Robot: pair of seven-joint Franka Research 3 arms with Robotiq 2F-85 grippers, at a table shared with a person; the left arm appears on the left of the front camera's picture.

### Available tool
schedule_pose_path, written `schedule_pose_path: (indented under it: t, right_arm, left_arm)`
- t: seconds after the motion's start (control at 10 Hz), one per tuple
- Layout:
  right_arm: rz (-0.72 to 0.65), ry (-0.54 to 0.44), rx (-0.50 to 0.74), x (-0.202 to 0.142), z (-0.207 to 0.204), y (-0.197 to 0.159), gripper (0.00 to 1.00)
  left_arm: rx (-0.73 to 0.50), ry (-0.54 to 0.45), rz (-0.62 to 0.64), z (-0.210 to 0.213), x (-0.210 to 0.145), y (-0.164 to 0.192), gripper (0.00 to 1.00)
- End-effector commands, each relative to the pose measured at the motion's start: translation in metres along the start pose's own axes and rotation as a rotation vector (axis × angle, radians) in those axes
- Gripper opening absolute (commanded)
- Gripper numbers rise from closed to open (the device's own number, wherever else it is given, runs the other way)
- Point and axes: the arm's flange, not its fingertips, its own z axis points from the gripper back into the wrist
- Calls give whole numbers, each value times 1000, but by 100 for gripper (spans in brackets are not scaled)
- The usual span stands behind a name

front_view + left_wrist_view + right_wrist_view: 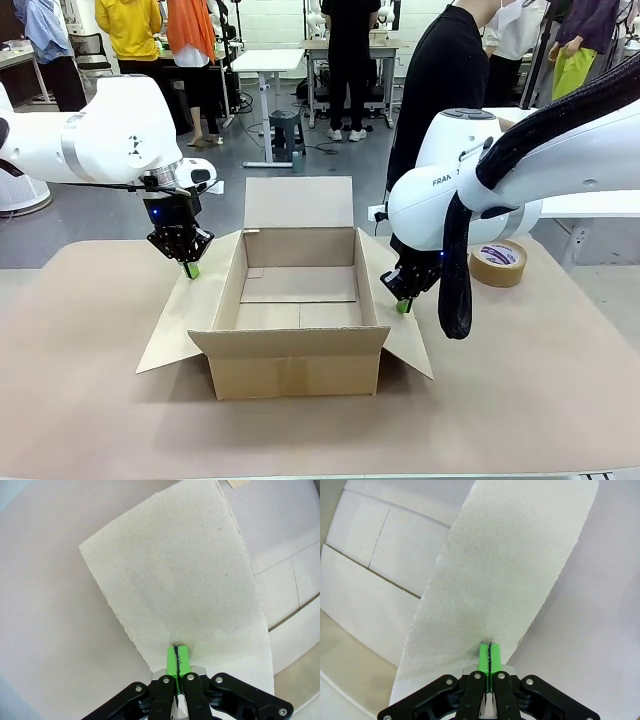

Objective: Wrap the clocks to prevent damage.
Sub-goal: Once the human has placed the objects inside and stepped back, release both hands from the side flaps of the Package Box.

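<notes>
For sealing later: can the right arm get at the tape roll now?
Probably yes: the tape roll lies on bare table close beside the right gripper, with only the arm's own hanging cable sleeve between them.

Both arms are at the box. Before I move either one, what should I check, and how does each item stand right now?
1. Left gripper shut, tips down on the left flap: ok.
2. Right gripper shut, tips down on the right flap: ok.
3. Box open on top, with nothing lying on its floor: ok.
4. Tape roll flat on the table, apart from the box, beside the right arm: ok.
5. Person at the far side, hands clear of the box: cannot tell, because the right arm hides them.
</notes>
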Motion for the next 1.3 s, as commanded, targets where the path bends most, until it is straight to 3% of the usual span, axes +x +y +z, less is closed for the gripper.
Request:
schedule_pose_path:
  t: [0.0, 1.2]
  right_arm:
    - [1, 3, 0, -1, -1, 0, 1]
    - [1, 3, 0, -1, -1, 0, 1]
  left_arm:
    - [-3, 6, -4, -1, -1, 0, 0]
    - [-3, 6, -4, -1, -1, 0, 0]
